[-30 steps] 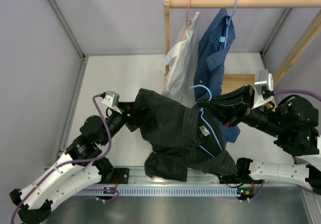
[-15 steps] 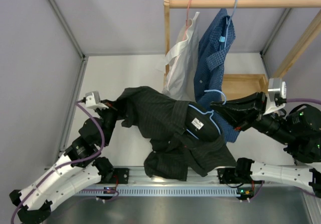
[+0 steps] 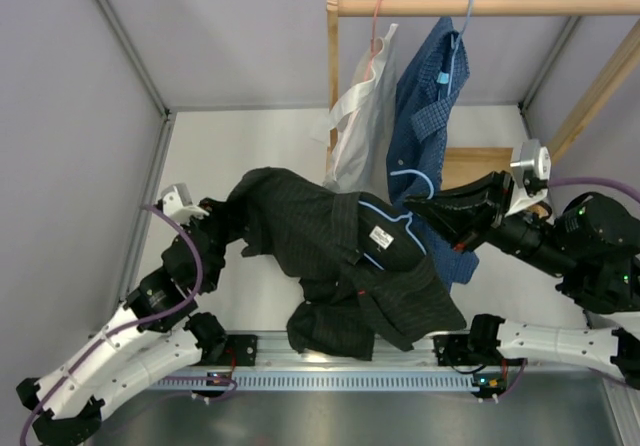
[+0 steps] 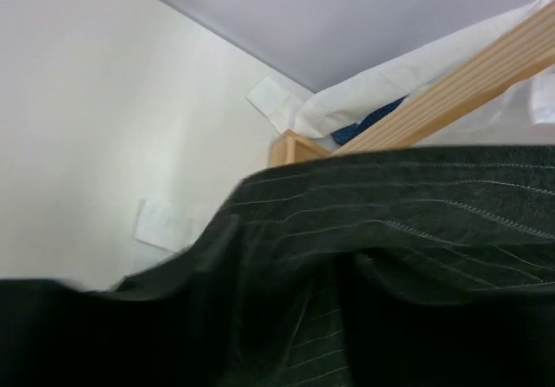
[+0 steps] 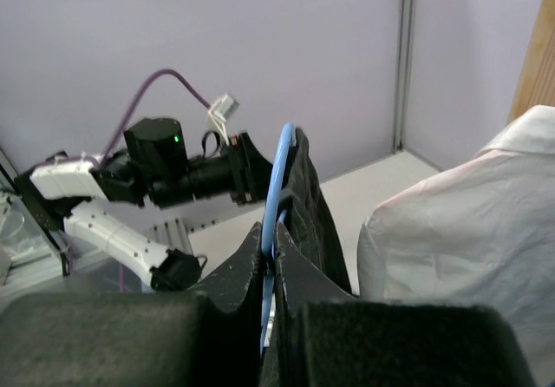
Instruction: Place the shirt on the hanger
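The dark shirt [image 3: 330, 256] lies spread in the middle of the top view, its white neck label facing up. The light-blue wire hanger [image 3: 388, 212] shows only at the collar, with its hook [image 3: 412, 175] sticking out toward the rack. My right gripper [image 3: 428, 206] is shut on the hanger [image 5: 281, 170] just below the hook, and the shirt's cloth [image 5: 314, 205] hangs right beside the wire. My left gripper [image 3: 234, 229] is at the shirt's left end, buried in the cloth. Dark shirt fabric [image 4: 390, 257] fills the lower half of the left wrist view behind its blurred fingers.
A wooden rack stands at the back right, its rail [image 3: 480, 5] carrying a white shirt [image 3: 362, 116] on a pink hanger and a blue checked shirt [image 3: 425, 106]. Its wooden base [image 3: 485, 164] sits behind my right gripper. An aluminium rail [image 3: 330, 378] runs along the near edge.
My left arm has swung left, drawing the shirt's left end out with it. My right gripper went right with the hanger, then slightly back; about as much of the blue wire shows as before.
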Controlling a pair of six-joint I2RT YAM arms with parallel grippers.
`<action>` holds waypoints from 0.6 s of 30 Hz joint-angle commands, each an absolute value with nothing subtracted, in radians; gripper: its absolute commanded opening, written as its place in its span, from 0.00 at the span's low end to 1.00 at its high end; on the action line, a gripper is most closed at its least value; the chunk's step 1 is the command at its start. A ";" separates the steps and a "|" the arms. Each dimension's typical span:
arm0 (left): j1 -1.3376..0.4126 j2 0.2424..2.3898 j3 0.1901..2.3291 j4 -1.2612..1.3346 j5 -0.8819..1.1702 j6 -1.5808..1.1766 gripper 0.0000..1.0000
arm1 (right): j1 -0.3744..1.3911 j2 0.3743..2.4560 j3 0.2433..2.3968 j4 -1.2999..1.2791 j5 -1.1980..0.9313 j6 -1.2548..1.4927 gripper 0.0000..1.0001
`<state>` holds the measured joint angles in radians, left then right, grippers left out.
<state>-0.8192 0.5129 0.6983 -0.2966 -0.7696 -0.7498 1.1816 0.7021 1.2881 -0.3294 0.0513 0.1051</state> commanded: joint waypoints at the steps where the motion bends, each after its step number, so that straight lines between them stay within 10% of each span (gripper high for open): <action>1: -0.813 0.494 0.840 -0.324 -0.763 -0.683 0.59 | 1.173 0.820 1.609 -0.319 0.051 0.101 0.00; 2: -0.813 0.497 0.880 -0.325 -0.724 -0.646 0.98 | 1.173 0.874 1.705 -0.377 0.046 0.097 0.00; 7: -0.813 0.544 1.164 -0.342 -0.415 -0.391 0.98 | 1.173 1.156 2.164 -0.667 0.086 0.074 0.00; 11: -0.813 0.641 1.428 -0.402 -0.286 -0.273 0.98 | 1.173 1.141 2.097 -0.736 0.132 0.080 0.00; 18: -0.813 0.975 1.746 -0.426 0.603 -0.081 0.98 | 1.173 1.014 1.925 -0.739 0.011 0.138 0.00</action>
